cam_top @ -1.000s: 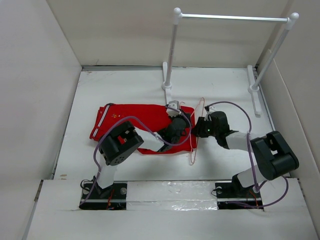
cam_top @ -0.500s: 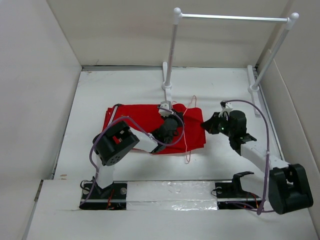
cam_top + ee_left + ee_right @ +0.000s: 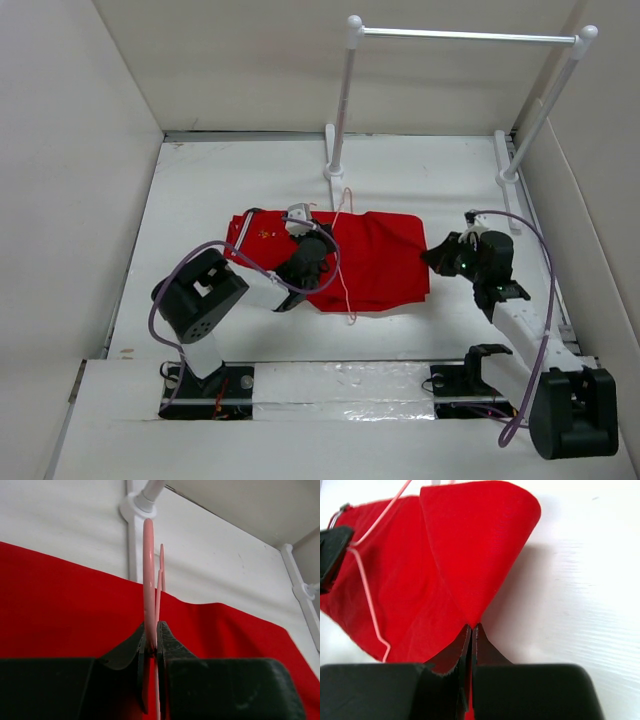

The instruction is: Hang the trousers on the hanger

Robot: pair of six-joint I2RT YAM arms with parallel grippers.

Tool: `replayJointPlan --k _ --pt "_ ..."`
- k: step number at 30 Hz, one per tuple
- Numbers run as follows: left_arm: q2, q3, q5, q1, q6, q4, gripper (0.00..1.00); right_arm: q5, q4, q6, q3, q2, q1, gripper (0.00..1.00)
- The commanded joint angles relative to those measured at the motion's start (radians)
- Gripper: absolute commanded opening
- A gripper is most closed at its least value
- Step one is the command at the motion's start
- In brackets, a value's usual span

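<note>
The red trousers point(image 3: 375, 258) lie spread across the middle of the table, also seen in the left wrist view point(image 3: 65, 610) and right wrist view point(image 3: 465, 555). The thin pink hanger point(image 3: 343, 262) crosses them, its hook at my left gripper; it shows edge-on in the left wrist view point(image 3: 148, 575) and as a wire in the right wrist view point(image 3: 367, 595). My left gripper point(image 3: 312, 250) is shut on the hanger wire over the trousers' left half, seen in the left wrist view point(image 3: 152, 636). My right gripper point(image 3: 440, 258) is shut on the trousers' right edge, seen in the right wrist view point(image 3: 471, 630).
A white-posted rack with a silver bar point(image 3: 465, 36) stands at the back; its left foot point(image 3: 334, 172) is just behind the trousers and its right foot point(image 3: 506, 180) is near the right wall. White walls enclose the table on three sides.
The right gripper has pulled the trousers rightward, spreading them through the hanger. The left gripper has moved the hanger left. The right arm has drawn back toward the right.
</note>
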Motion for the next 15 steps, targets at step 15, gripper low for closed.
replayJointPlan --k 15 --pt "-0.18 -0.088 0.025 -0.008 0.151 -0.199 0.0 0.025 0.082 0.011 0.046 0.012 -0.104 0.0"
